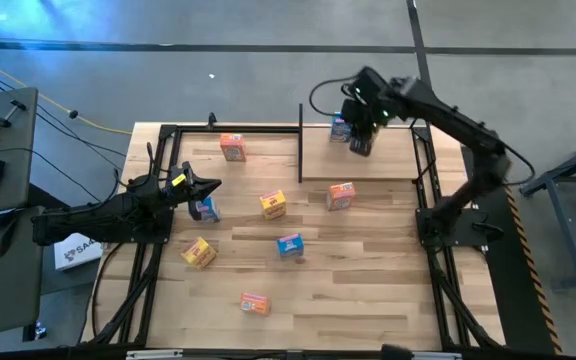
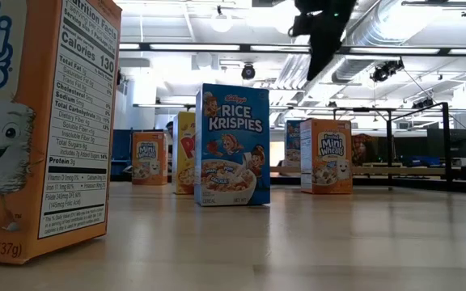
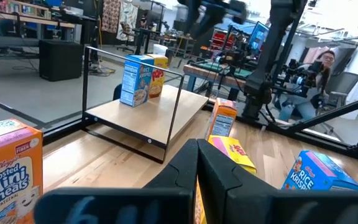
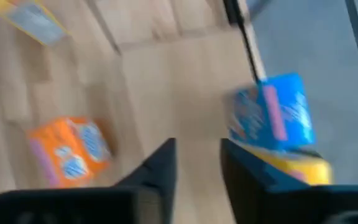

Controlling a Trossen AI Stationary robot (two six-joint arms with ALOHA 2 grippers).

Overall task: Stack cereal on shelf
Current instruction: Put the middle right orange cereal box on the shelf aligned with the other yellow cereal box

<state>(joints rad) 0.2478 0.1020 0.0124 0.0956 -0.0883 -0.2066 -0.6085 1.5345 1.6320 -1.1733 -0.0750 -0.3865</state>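
Cereal boxes are lying scattered over the table [image 1: 368, 300]: an orange box [image 1: 232, 147] at upper left of the high view, a yellow box [image 1: 273, 205] and a blue box [image 1: 289, 245] mid-frame, more lower down. On the shelf [image 1: 388, 165] at upper right, a blue and a yellow box [image 1: 340, 127] are standing at the far corner.

I am holding the right gripper [image 1: 360, 143] just beside that pair, fingers parted and gripping nothing in its wrist view. The left gripper [image 1: 208, 187] is hovering at the left by a blue box [image 1: 205, 208]; fingers look closed, nothing held.

I judge these boxes light, stiff but crushable, and tippy; pinching across the narrow sides seems safest.

The low view and the left wrist view are showing the printed fronts, and only the high view the layout.
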